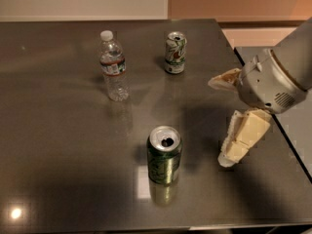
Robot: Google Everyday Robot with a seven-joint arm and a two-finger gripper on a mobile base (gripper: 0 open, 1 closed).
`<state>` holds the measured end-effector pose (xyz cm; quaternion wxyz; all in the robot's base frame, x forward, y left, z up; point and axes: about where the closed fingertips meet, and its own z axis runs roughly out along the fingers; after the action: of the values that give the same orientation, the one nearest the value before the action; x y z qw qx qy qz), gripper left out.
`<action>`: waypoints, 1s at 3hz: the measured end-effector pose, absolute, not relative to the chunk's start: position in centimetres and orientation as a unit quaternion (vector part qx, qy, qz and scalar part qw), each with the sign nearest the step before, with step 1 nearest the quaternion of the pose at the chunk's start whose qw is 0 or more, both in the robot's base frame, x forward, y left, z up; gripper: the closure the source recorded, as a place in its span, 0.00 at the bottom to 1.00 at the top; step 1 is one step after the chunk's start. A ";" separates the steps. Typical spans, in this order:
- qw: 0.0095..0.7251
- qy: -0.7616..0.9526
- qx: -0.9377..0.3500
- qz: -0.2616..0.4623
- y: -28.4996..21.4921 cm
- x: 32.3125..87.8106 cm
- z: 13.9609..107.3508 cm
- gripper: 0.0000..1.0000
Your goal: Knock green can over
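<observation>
Standing upright on the table (58,130), the green can (165,155) sits to the left of the jaws, near but untouched; the jaws hang spread, holding nothing, so the whole knock-over remains.

Table (58,130): green can (165,156), bottle (113,67); gripper (218,121) above

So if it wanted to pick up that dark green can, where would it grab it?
Probably the round side wall at mid-height, coming from the picture's right: the green can stands upright, and the open gripper hangs just right of it with nothing between them.
</observation>
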<state>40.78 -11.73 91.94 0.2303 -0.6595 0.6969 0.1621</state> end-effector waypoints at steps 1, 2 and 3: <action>0.243 0.678 -0.665 0.197 -9.6 40.4 90.7 0.00; 0.264 0.656 -0.668 0.229 -7.8 40.1 89.8 0.00; 0.283 0.633 -0.676 0.249 -6.3 39.7 89.7 0.00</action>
<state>39.68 -6.32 89.71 0.2832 -0.6760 0.6333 0.2486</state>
